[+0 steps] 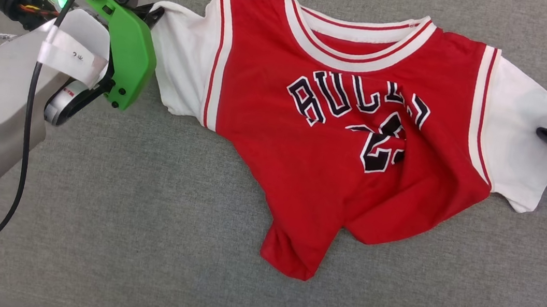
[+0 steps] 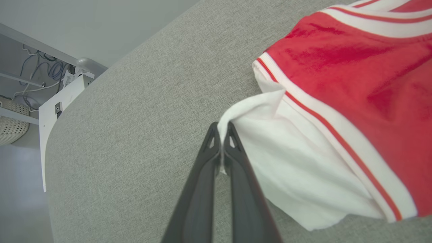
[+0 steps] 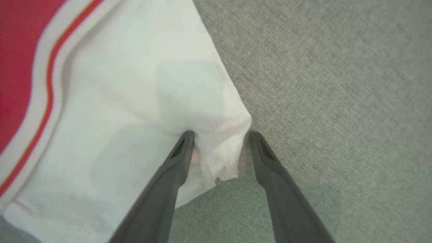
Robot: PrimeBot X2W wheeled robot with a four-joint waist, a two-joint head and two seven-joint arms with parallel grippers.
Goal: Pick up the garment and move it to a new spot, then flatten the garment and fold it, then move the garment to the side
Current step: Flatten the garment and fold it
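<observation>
Red soft-cloth jersey garment [image 1: 337, 145] with white sleeves sprawls mid-frame on a grey woven fabric surface [image 1: 141, 210].
The left gripper [image 2: 221, 135], at 10 o'clock in the head view, pinches a sleeve edge between pressed-together fingers. The right gripper [image 3: 221, 135], at 3 o'clock, is spread astride the other sleeve's tip. Wrinkles hide part of the black lettering. Cables [image 2: 37, 67] and a pale wicker basket [image 2: 11, 125] sit beyond the surface's rounded corner.

Red garment [image 1: 302, 178], white sleeves, black lettering; grey woven surface [image 1: 141, 210]
</observation>
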